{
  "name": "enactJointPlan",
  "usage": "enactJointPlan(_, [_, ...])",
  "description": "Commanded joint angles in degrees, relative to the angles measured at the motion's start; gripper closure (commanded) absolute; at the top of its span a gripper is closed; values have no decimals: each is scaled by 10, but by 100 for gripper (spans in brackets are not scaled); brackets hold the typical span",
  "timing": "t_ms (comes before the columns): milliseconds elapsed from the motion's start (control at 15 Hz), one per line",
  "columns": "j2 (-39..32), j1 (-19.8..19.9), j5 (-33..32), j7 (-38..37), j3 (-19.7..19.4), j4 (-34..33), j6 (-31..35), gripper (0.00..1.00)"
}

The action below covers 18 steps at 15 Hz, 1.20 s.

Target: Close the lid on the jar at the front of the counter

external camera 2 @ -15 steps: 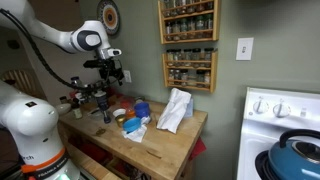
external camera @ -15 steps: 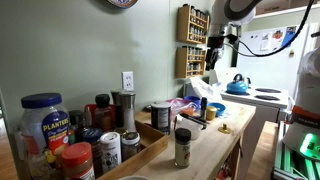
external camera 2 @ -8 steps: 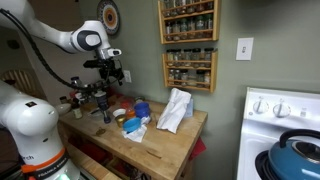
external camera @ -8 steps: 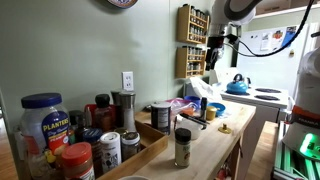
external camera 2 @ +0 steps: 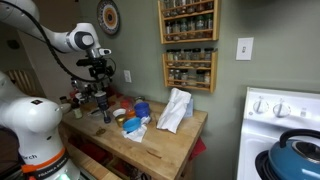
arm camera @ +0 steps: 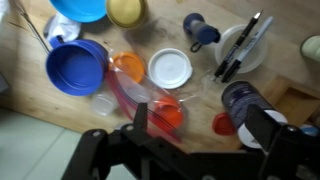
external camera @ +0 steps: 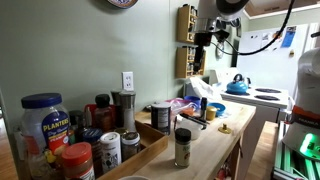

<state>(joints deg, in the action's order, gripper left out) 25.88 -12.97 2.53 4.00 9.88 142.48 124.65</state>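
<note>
White rounded arm (external camera 2: 60, 38) with black joints, black cable (external camera: 265, 50), black fingers (arm camera: 140, 118).

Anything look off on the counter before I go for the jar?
Nothing spilled or tipped. The jar stands upright near the front edge of the counter, its lid on top; whether it sits square is too small to tell.
</note>
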Motion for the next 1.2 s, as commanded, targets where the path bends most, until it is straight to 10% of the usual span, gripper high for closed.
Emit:
enactJointPlan(0, [-99,-57,43,33,32,-76,-4,0])
enactJointPlan(267, [-206,-98,91,76,71,-160,-10,0])
enactJointPlan(1133, [-226,-103,76,19,113,-180,0,0])
